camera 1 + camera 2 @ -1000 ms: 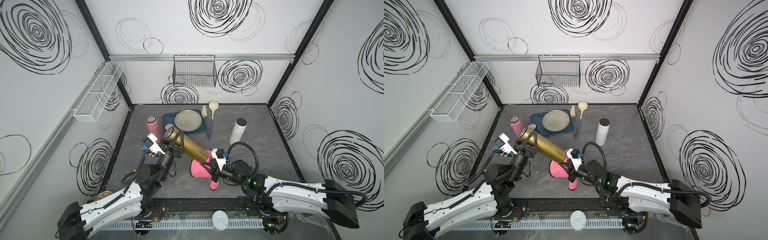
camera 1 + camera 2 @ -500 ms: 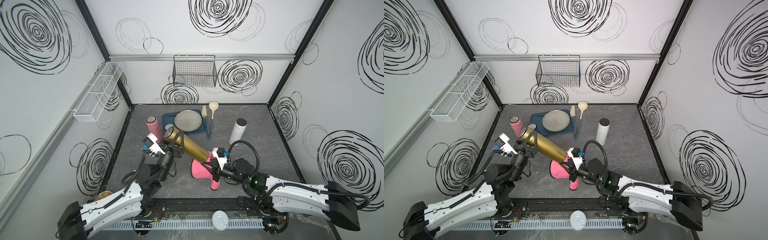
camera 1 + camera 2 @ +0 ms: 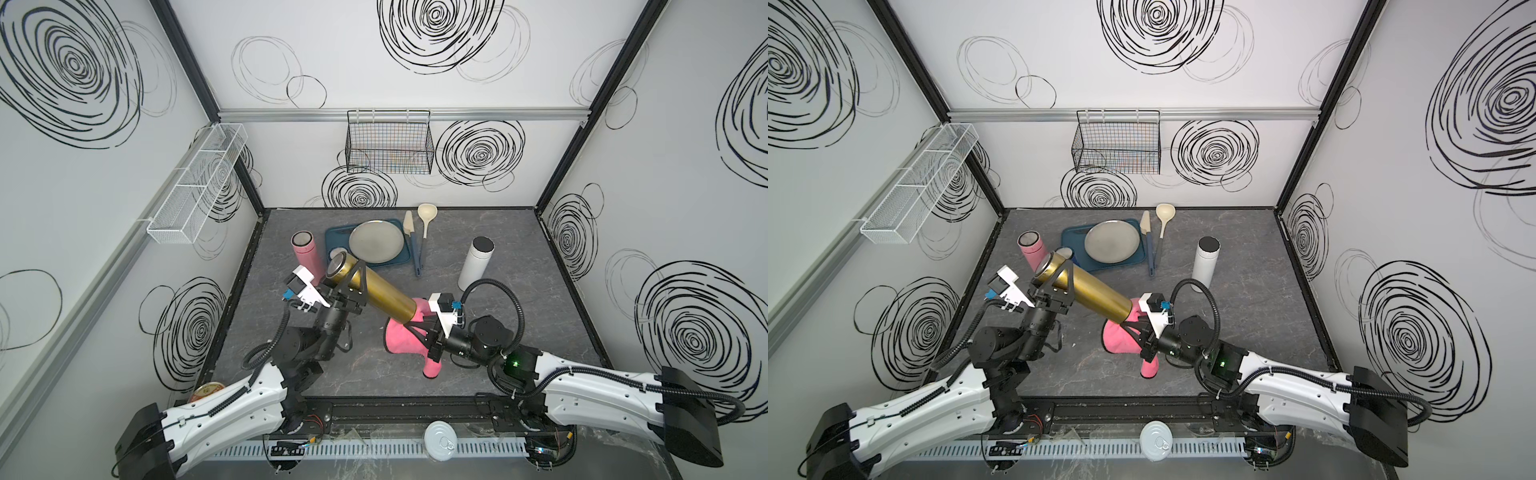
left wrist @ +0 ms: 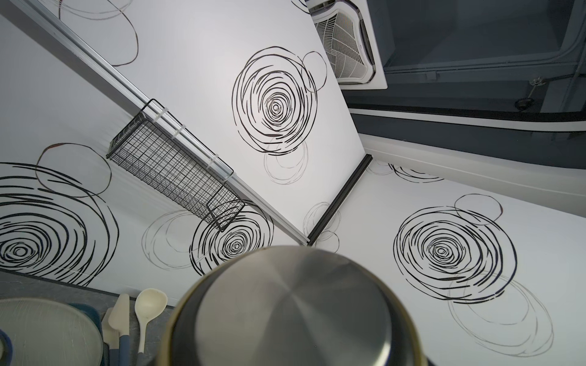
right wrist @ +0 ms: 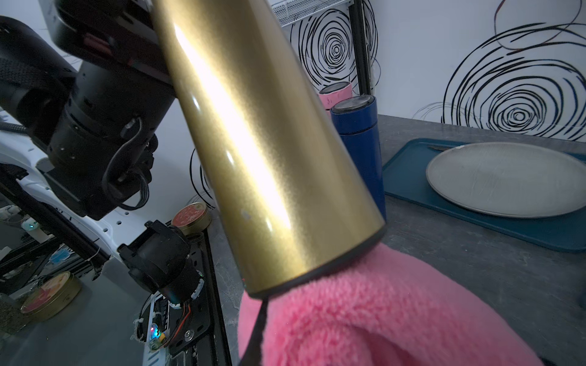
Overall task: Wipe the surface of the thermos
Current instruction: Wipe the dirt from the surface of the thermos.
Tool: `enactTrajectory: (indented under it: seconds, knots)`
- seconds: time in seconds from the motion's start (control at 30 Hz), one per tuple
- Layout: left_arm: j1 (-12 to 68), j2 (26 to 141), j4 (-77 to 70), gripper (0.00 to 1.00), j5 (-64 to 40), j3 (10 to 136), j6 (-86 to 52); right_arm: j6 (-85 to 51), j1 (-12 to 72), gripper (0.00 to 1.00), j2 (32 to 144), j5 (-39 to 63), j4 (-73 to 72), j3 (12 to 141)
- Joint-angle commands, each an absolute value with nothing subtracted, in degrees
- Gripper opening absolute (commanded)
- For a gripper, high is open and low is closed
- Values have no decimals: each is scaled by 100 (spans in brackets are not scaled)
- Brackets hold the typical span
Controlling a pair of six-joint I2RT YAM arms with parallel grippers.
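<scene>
The gold thermos [image 5: 253,142] is smooth, shiny metal, and its flat end [image 4: 291,310] looks like brushed steel. The pink cloth [image 5: 380,317] is soft and fuzzy. At 12 o'clock on the dull, stone-look table [image 3: 561,270], a matt grey plate [image 5: 507,177] sits on a smooth blue plastic tray [image 5: 409,180].

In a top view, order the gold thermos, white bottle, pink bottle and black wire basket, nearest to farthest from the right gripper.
1. Gold metal thermos: lower end against the pink cloth in the right gripper.
2. White cylindrical bottle, black lid: behind, to the right.
3. Pink cylindrical bottle: back left.
4. Black wire basket: on the back wall.
</scene>
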State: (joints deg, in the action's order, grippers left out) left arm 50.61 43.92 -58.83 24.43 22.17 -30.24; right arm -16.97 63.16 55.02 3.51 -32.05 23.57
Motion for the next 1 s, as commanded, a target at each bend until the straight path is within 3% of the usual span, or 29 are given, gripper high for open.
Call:
enactTrajectory:
  seconds: [0.0, 0.17, 0.27, 0.4, 0.53, 0.67, 0.8, 0.97]
  knots:
    - [5082, 4386, -6170, 0, 2183, 2274, -3182, -1817, 6283, 0, 5593, 815, -3971, 2500]
    - [5080, 4420, -6170, 0, 2187, 2271, -3140, -1291, 7029, 0, 5386, 223, -3622, 2720]
    - [5075, 4412, -6172, 0, 2189, 2265, -3125, -1437, 6761, 0, 5117, -11, -3761, 2455]
    - [5074, 4405, -6172, 0, 2223, 2276, -3094, -1946, 6105, 0, 5116, 398, -3750, 2321]
    - [5072, 4419, -6170, 0, 2172, 2285, -3129, -1782, 6438, 0, 5401, 637, -3708, 2513]
    - [5079, 4490, -6170, 0, 2196, 2303, -3107, -1426, 6954, 0, 5363, 216, -3513, 2711]
    - [5065, 4526, -6178, 0, 2208, 2294, -3094, -1696, 6572, 0, 5005, -72, -3744, 2335]
    - [5064, 4521, -6179, 0, 2232, 2312, -3053, -2021, 6145, 0, 5022, 357, -3765, 2257]
